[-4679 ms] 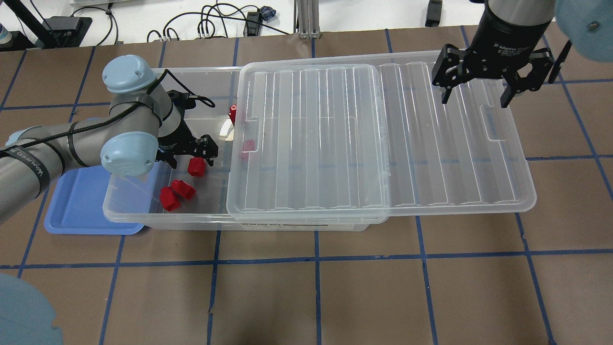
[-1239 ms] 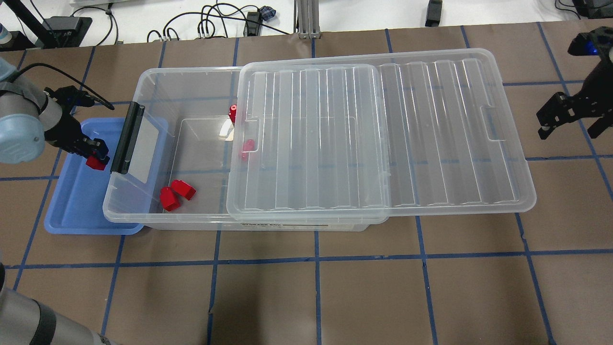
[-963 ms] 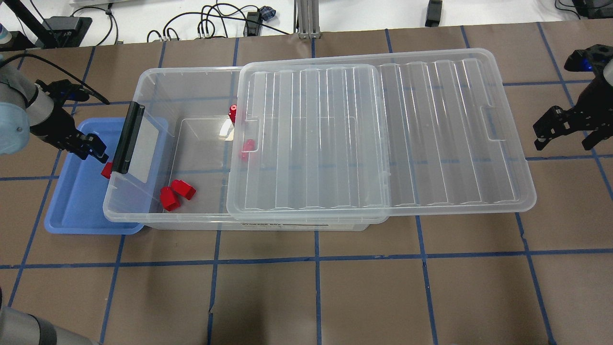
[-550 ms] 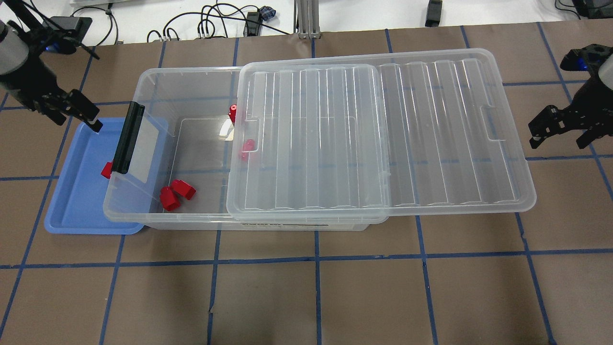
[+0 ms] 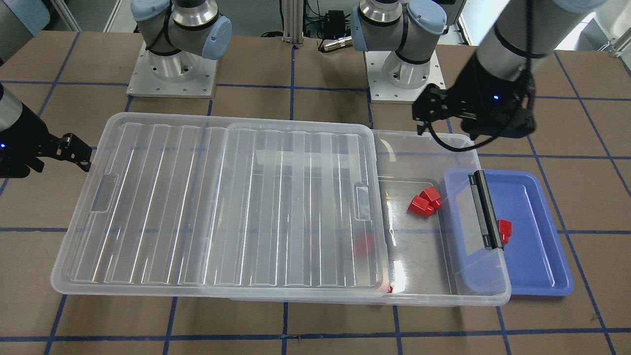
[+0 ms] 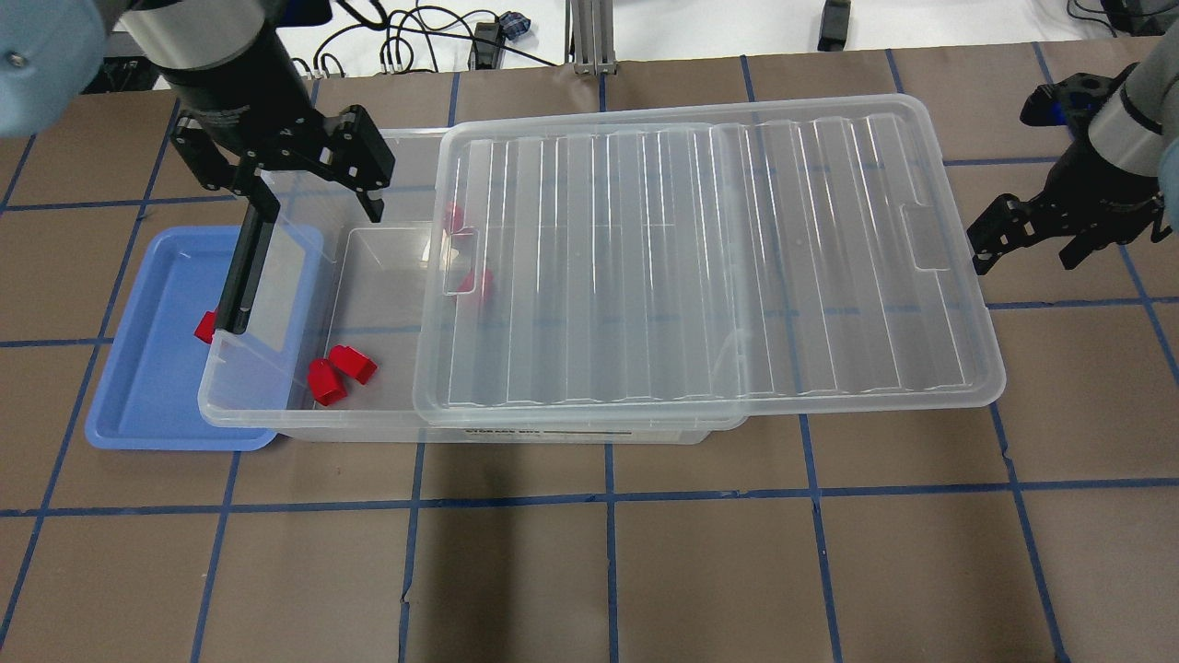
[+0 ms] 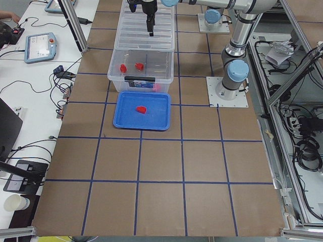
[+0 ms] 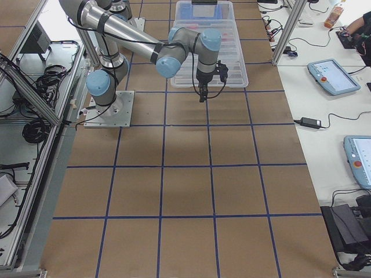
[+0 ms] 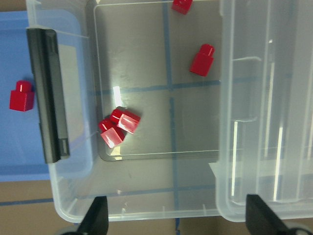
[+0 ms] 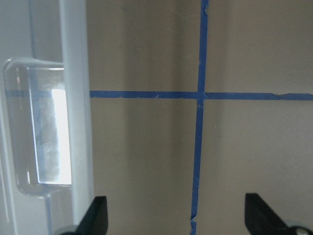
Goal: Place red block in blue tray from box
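One red block [image 6: 204, 326] lies in the blue tray [image 6: 138, 396], beside the clear box's black latch [image 6: 242, 276]; it also shows in the left wrist view [image 9: 21, 95]. Two red blocks [image 6: 336, 373] lie together in the open end of the clear box [image 6: 304, 422]. Two more [image 9: 202, 58] sit by the edge of the lid [image 6: 700, 267], which is slid across the box. My left gripper [image 6: 318, 198] is open and empty above the box's far left corner. My right gripper [image 6: 1024, 258] is open and empty at the lid's right edge.
The blue tray is beside the box's left end. The lid overhangs the box to the right and covers most of it. Cables and stands lie beyond the table's far edge. Brown table with a blue tape grid surrounds the box.
My left gripper let go of the red block in the tray, then rose and moved right to above the box. My right gripper moved left and the lid shifted slightly left.
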### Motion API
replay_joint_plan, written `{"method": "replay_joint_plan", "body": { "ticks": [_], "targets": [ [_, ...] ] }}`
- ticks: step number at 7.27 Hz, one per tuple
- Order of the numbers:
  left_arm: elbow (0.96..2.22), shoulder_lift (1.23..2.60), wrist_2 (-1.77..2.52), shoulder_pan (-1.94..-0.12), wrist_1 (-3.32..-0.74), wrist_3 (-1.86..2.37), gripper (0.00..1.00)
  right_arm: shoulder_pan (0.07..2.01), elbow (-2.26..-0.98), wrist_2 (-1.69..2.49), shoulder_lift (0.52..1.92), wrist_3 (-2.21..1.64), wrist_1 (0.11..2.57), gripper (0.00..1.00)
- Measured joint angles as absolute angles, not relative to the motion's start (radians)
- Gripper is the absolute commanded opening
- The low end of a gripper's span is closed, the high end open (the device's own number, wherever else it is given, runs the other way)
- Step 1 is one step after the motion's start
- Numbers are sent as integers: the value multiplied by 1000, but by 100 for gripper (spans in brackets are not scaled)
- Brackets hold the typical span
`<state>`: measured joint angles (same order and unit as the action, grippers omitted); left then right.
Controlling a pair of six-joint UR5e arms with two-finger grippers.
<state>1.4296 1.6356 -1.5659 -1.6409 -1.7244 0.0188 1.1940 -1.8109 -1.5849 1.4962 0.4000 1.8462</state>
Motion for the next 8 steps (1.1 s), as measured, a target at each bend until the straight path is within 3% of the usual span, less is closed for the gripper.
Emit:
{"method": "replay_joint_plan", "body": {
  "ticks": [8],
  "targets": [
    [1501, 1620, -1560, -1561, -1474, 39, 100, 1266, -1804, -1545, 1446, 367, 1889, 100]
  ]
}}
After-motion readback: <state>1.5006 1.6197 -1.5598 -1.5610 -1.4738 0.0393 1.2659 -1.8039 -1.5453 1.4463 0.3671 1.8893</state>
